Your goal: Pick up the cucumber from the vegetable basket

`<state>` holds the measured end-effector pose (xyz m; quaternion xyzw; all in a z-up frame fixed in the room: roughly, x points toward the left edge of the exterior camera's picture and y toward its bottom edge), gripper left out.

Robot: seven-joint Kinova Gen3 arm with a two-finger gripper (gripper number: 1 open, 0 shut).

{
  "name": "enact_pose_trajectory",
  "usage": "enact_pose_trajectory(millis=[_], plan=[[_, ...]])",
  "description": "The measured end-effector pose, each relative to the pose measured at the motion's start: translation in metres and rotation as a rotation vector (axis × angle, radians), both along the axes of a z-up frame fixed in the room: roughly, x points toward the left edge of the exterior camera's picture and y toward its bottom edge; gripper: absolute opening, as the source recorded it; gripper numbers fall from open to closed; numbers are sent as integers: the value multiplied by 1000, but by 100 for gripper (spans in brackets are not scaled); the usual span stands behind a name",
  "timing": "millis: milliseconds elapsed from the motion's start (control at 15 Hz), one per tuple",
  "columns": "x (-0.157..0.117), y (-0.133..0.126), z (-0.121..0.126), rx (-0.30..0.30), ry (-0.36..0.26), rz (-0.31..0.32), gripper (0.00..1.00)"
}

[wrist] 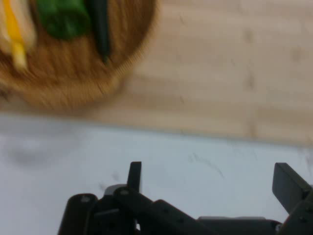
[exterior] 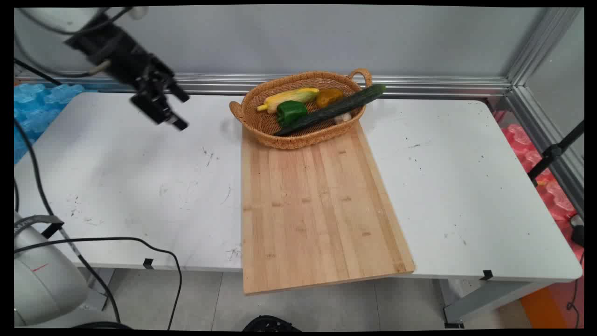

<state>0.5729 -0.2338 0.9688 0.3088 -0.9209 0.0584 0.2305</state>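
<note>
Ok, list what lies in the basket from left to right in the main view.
Yellow corn cob → green pepper → orange vegetable. The cucumber runs slantwise across the wicker basket and overlaps the others, so it has no clear place; its tip sticks out over the right rim.

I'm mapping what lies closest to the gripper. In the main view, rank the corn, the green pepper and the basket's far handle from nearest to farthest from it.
Measured from the gripper, raised over the table's left part:
1. Corn, at the basket's left rear.
2. Green pepper, just right of the corn's near end.
3. Far handle, at the basket's right rear rim.
</note>
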Motion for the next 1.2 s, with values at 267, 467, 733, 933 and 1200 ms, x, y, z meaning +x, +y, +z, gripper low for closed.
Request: enact_pose_trajectory(millis=[267,467,733,933,1200], plan=[[-23,-44,-2,-43,45,70,100],[-46,-80,-8,-69,70,109,100],[-80,-125,-24,-100,94,141,100],[-107,-156,-42,-120,102,145,100],[-141,-190,-72,-137,78,118,100]])
